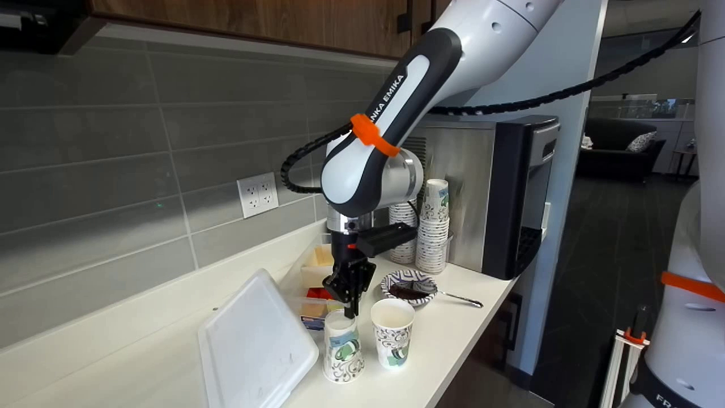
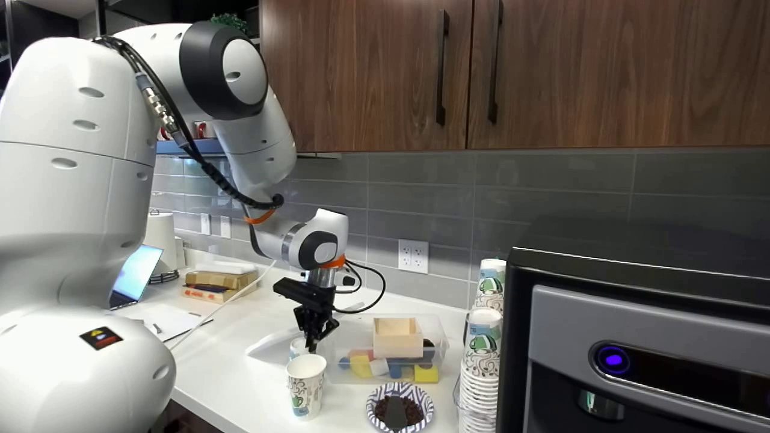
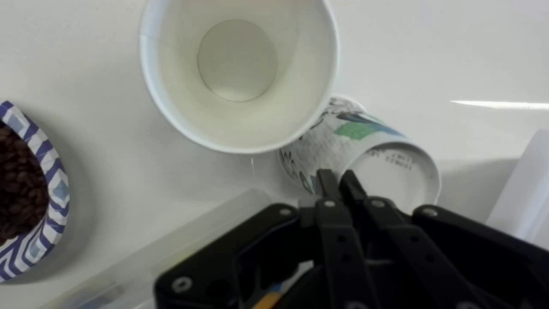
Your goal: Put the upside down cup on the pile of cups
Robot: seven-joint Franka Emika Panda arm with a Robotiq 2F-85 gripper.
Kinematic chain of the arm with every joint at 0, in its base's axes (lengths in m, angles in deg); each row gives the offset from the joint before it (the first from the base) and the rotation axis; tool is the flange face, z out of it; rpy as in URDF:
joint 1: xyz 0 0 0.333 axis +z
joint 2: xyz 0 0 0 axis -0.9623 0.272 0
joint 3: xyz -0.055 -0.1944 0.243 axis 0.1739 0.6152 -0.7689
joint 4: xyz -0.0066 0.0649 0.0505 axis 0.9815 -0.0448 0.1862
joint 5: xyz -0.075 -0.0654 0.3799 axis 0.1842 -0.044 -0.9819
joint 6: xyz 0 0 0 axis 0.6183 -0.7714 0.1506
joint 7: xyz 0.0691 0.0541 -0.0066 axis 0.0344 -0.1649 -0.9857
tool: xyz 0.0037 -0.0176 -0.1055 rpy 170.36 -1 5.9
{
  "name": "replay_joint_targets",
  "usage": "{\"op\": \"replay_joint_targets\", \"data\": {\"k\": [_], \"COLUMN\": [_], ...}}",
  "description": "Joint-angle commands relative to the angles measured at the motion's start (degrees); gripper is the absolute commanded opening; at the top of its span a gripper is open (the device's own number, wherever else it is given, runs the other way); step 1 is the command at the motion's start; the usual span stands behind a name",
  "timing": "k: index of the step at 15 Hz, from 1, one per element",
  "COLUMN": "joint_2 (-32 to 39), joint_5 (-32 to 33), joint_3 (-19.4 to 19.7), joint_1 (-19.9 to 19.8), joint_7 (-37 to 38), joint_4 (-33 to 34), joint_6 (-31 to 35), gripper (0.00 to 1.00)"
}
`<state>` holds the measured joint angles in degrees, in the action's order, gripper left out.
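Note:
The upside down cup [image 1: 344, 354] is white with a green logo and stands wider end down on the counter. It is partly hidden in an exterior view [image 2: 297, 347], and its recessed base shows in the wrist view [image 3: 399, 171]. My gripper [image 1: 351, 313] points down at the cup's top edge. In the wrist view the fingertips [image 3: 335, 175] are nearly together, one outside the cup wall and one inside the base recess, pinching the rim. The pile of cups [image 1: 433, 238] is a tall nested column by the steel machine, also in an exterior view [image 2: 482, 367].
An open upright cup [image 1: 392, 334] stands right beside the upside down cup. A patterned bowl [image 1: 422, 277] holds dark beans and a spoon. A clear bin [image 2: 442, 337] of blocks and a white lid [image 1: 255, 345] are close by. A second cup column [image 1: 402, 232] stands beside the pile.

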<state>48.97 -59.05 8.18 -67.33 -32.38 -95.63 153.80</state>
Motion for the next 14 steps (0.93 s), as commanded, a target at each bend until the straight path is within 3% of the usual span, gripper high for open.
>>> {"op": "replay_joint_targets", "data": {"k": [1,10,14], "joint_2": [0.4,-3.1,-7.9], "joint_5": [3.0,0.1,1.8], "joint_3": [0.5,-1.6,-1.8], "joint_1": [0.8,0.7,1.8], "joint_7": [2.9,-0.9,2.5], "joint_4": [0.4,2.5,2.7], "joint_6": [0.6,-7.6,-12.5], "gripper": [0.00,0.01,0.01]}}
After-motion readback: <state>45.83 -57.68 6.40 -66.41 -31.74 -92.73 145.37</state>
